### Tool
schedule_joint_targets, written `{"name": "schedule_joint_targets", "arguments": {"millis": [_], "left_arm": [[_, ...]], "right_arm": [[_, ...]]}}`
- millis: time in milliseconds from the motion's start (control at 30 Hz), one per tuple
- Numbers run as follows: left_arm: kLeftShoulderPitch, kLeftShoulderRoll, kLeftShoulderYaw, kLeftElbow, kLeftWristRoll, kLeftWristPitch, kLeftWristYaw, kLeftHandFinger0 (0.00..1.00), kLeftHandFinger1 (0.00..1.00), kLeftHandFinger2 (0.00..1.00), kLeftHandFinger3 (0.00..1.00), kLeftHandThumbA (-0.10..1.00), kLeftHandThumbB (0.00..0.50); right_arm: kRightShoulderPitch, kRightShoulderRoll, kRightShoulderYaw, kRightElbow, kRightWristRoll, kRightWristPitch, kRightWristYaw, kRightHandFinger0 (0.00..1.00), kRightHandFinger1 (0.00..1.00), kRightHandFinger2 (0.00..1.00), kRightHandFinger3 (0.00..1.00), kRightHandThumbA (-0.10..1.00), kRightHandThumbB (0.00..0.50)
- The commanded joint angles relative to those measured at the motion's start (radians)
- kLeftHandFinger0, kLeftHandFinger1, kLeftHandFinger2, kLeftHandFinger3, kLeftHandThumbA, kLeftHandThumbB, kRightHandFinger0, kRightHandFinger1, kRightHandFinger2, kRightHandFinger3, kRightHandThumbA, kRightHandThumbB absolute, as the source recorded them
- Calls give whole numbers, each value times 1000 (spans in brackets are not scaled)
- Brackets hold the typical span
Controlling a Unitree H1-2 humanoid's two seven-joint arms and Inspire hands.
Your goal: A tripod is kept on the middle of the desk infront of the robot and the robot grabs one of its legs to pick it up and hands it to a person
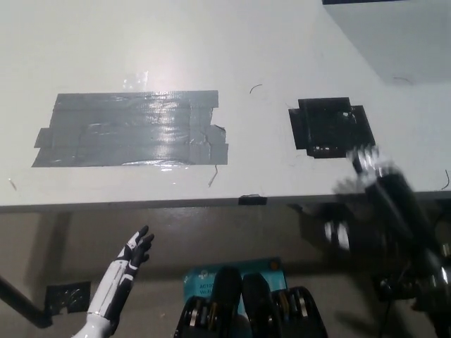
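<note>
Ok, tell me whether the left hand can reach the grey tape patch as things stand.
Probably, but not straight away. The left hand is open in front of the desk's front edge, about level with the top, so it must move forward over that first. The grey tape lies bare on top, with nothing across it.

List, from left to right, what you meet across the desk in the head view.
Grey tape patch, small black tab at the near edge, black patch, blurred black right hand. White left hand, in front of the desk, omitted: it sits below the tape in the view.
</note>
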Motion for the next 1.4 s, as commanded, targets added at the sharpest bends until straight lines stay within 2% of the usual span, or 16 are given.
{"name": "schedule_joint_targets", "arguments": {"millis": [0, 67, 167, 267, 367, 433, 567, 733, 967, 1067, 1200, 1300, 1367], "left_arm": [[57, -22, -26, 0, 50, -136, 35, 1000, 1000, 1000, 1000, 1000, 212], [68, -23, -26, -1, 52, -136, 37, 1000, 1000, 1000, 1000, 1000, 224], [75, -25, -28, -7, 46, -139, 33, 1000, 1000, 1000, 1000, 1000, 225], [76, -32, -28, -8, 35, -140, 32, 1000, 1000, 1000, 1000, 1000, 213], [69, -27, -21, -16, 48, -136, 38, 1000, 1000, 1000, 1000, 1000, 214], [56, -26, -21, -16, 53, -132, 36, 1000, 1000, 1000, 1000, 1000, 204], [41, -36, -14, -12, 31, -127, 29, 1000, 1000, 1000, 1000, 1000, 215], [60, -33, -15, -28, 42, -129, 25, 1000, 1000, 1000, 1000, 1000, 188], [49, -29, -3, -21, 54, -143, 34, 1000, 1000, 1000, 1000, 1000, 201], [42, -29, 0, -19, 61, -143, 34, 1000, 1000, 1000, 1000, 1000, 191], [35, -27, 2, -24, 62, -118, 27, 1000, 1000, 1000, 1000, 1000, 210], [36, -27, 4, -33, 78, -106, 32, 1000, 1000, 1000, 1000, 1000, 186], [37, -28, 6, -35, 80, -105, 33, 1000, 1000, 1000, 1000, 1000, 177]], "right_arm": [[217, 109, -127, -177, 396, -170, -46, 1000, 1000, 1000, 1000, 1000, 245], [237, 163, -126, -87, 450, -191, -17, 1000, 1000, 1000, 1000, 966, 209], [248, 240, -135, 41, 501, -197, 24, 1000, 1000, 1000, 1000, 929, 228], [241, 279, -154, 173, 481, -218, 55, 1000, 1000, 1000, 1000, 943, 198], [228, 293, -168, 243, 453, -195, 84, 1000, 1000, 1000, 1000, 993, 253], [226, 307, -187, 253, 470, -184, 107, 1000, 1000, 1000, 1000, 988, 244], [216, 314, -210, 272, 466, -197, 148, 1000, 1000, 1000, 1000, 1000, 219], [234, 324, -222, 270, 466, -190, 186, 1000, 1000, 1000, 1000, 1000, 256], [215, 334, -230, 272, 456, -178, 215, 1000, 1000, 1000, 1000, 1000, 228], [207, 333, -233, 269, 447, -169, 225, 1000, 1000, 1000, 1000, 1000, 255], [196, 325, -233, 275, 431, -178, 240, 1000, 1000, 1000, 1000, 1000, 210], [192, 323, -233, 274, 418, -174, 247, 1000, 1000, 1000, 1000, 987, 178], [192, 323, -234, 273, 414, -171, 251, 1000, 1000, 1000, 1000, 991, 197]]}}
